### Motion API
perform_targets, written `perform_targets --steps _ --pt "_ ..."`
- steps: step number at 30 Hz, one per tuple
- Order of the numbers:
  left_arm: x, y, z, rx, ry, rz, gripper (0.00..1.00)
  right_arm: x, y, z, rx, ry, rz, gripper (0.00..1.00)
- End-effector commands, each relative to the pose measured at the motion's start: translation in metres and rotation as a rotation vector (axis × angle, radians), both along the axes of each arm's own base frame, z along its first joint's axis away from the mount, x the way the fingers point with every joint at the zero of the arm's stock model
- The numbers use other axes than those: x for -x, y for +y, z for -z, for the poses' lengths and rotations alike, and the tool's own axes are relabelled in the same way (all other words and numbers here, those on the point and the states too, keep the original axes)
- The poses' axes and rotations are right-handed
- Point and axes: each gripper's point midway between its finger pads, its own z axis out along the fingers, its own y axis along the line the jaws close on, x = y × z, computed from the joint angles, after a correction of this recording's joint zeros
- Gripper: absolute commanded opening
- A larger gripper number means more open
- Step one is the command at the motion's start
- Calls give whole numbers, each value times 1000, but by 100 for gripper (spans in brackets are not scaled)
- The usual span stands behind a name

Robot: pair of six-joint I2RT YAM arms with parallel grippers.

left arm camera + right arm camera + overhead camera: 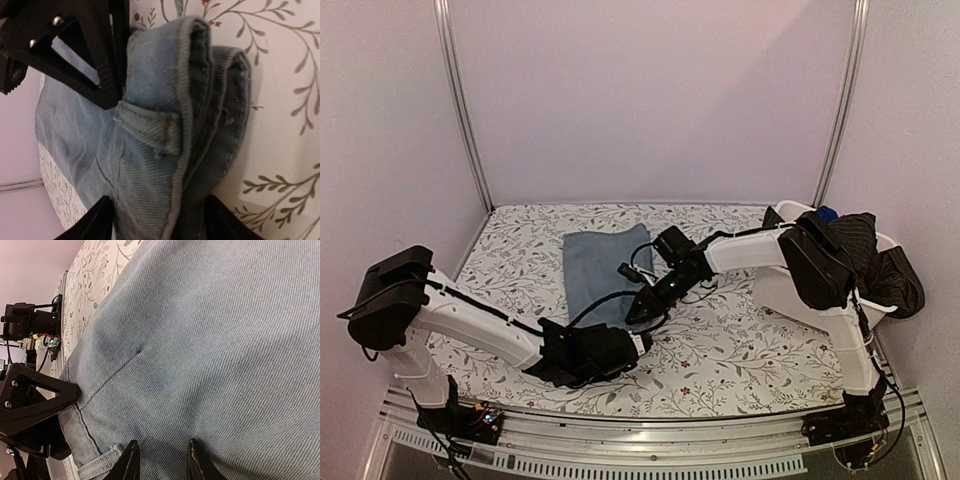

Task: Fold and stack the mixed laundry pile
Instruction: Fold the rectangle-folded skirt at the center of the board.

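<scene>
Denim leads the top view: the light blue denim piece [600, 262] lies flat on the floral table cover [520, 235], the 1 garment set apart for folding. The rest of the mixed laundry pile, including a royal blue cloth [827, 213] and a dark cloth [892, 278], hangs in and over the white bin [792, 210], well right of the denim. Both arms meet at the denim's near right corner. The left gripper [634, 342] is at its near edge and the right gripper [646, 306] is just beyond, on the cloth. We judge they work there because that end is the one a fold must carry over.

From the left wrist, the denim's edge is doubled over on itself, with a belt loop [167, 131] on the upper layer. The 2 fingers [100, 224] stand wide, 1 on either side of the doubled edge, and nothing shows them squeezing it. We read this hand as open, straddling the fold.

From the right wrist, denim fills the view. The 2 fingers [131, 462] stand narrow with denim between them, and their lower parts are cut off at the picture's edge. We cannot tell whether they pinch a ridge or only press down. Either way, we judge they are there to keep the cloth from sliding.
</scene>
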Motion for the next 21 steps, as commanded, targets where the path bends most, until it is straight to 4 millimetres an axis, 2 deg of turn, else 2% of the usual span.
perform_targets --steps 1,6,10,17,19,21 --pt "-13 29 14 -122 -75 -42 57 18 -21 42 143 86 7 32" --pt "-8 4 -19 17 -38 35 23 20 -22 44 145 92 2 32" --pt "4 -6 -29 54 36 103 2 21 -21 37 131 84 -11 32" --pt "28 -16 -34 112 222 166 0 26 -22 7 90 78 -28 34" --pt "44 -17 -36 124 313 198 0 21 -22 -14 53 63 -23 37" --pt "59 -19 -40 134 402 222 0 9 -21 -47 -10 24 -11 40"
